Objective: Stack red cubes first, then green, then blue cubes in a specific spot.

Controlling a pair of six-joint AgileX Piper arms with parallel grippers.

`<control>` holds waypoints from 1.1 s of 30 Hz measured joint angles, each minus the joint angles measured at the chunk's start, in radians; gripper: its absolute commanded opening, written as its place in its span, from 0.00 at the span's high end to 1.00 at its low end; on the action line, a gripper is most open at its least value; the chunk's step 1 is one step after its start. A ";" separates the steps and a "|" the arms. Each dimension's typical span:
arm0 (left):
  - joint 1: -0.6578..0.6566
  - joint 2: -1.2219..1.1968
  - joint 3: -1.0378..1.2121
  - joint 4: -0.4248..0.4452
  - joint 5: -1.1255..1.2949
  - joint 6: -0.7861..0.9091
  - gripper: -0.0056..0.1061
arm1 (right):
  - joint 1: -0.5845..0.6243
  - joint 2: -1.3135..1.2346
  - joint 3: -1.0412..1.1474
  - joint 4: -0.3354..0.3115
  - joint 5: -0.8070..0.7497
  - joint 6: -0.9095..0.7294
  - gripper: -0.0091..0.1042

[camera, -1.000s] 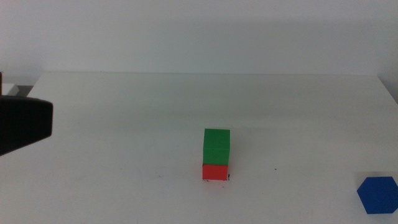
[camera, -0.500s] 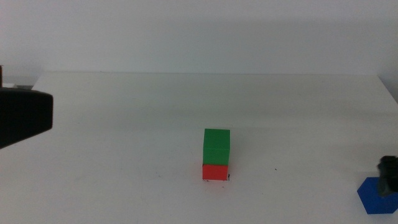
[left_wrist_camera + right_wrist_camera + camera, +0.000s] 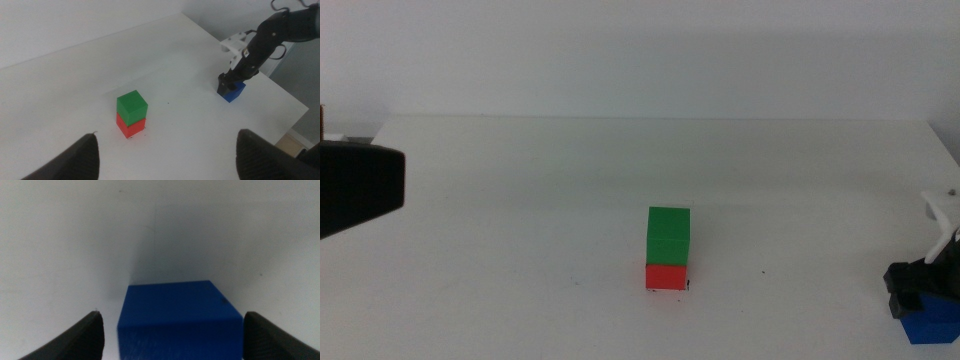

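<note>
Blue is the only colour left out of the pile: the blue cube (image 3: pixel 925 322) sits near the desk's front right corner, and within the last second the right gripper (image 3: pixel 921 281) has dropped in over it, jaws apart and straddling it, not yet closed. That suggests the last pick is starting. Near the desk's middle, the green cube (image 3: pixel 668 235) rests squarely on the red cube (image 3: pixel 666 276). A cube has no long axis; the blue one's faces run parallel to the jaws. The left gripper (image 3: pixel 167 152) waits open over the left side.
</note>
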 measured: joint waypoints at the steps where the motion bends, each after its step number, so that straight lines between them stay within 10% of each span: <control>1: 0.000 0.000 0.000 0.000 0.000 0.000 0.11 | 0.000 0.010 0.000 -0.002 -0.005 0.000 0.48; 5: 0.000 0.000 0.000 0.000 0.000 0.000 0.11 | 0.000 0.021 -0.030 0.000 0.029 0.011 0.89; 22: 0.000 0.000 0.000 0.000 0.000 0.000 0.11 | 0.639 0.212 -0.854 -0.106 0.466 0.623 0.85; 33: 0.000 0.000 0.000 0.000 -0.006 0.000 0.11 | 0.737 0.401 -1.029 -0.100 0.478 0.742 0.85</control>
